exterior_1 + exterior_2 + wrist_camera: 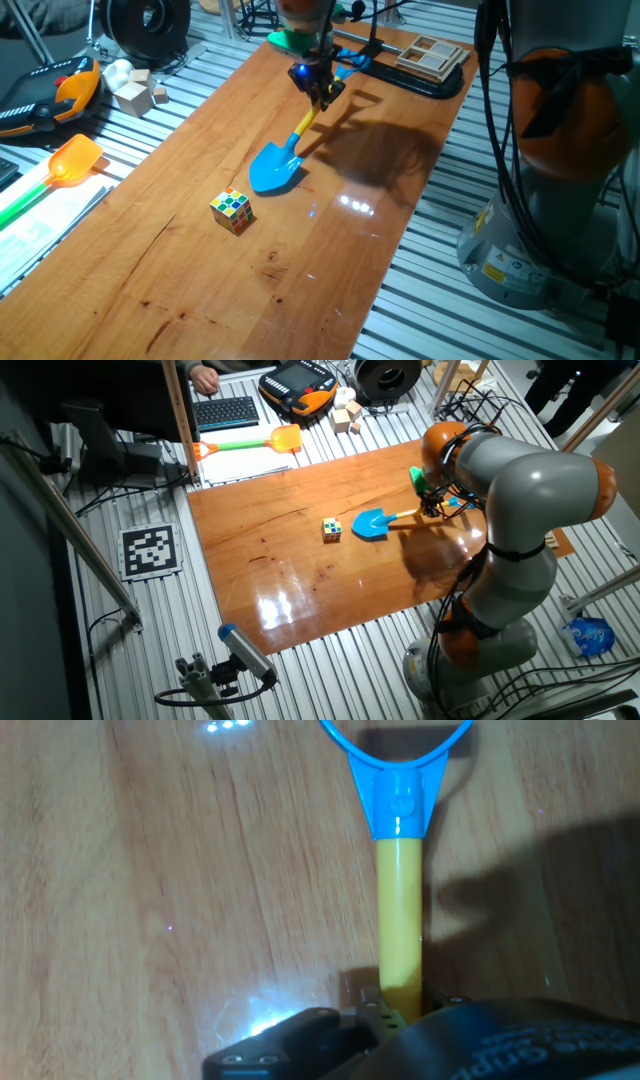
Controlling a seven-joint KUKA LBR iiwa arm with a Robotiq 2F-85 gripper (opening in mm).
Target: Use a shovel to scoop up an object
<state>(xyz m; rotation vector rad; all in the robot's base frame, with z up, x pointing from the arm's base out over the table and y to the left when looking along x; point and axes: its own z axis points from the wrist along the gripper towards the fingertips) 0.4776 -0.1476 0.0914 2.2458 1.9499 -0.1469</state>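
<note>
The shovel has a bright blue pointed blade [273, 168] and a thin yellow shaft [304, 122]. My gripper [318, 90] is shut on the upper shaft and holds the shovel tilted, blade down at the wooden table [330, 290]. The multicoloured cube [231, 211] sits on the table a short way in front of the blade tip, apart from it. The other fixed view shows the blade [370, 523] just right of the cube [332, 529], with the gripper [435, 507] behind. In the hand view the yellow shaft [400, 920] runs from the gripper [400, 1010] up to the blue handle [398, 795]; the cube is out of view there.
An orange scoop with a green handle [72, 160] lies off the table's left edge. Pale wooden blocks [140, 95] lie beyond it. A black tray with a wooden box [430, 60] sits at the table's far end. The robot base [560, 150] stands to the right.
</note>
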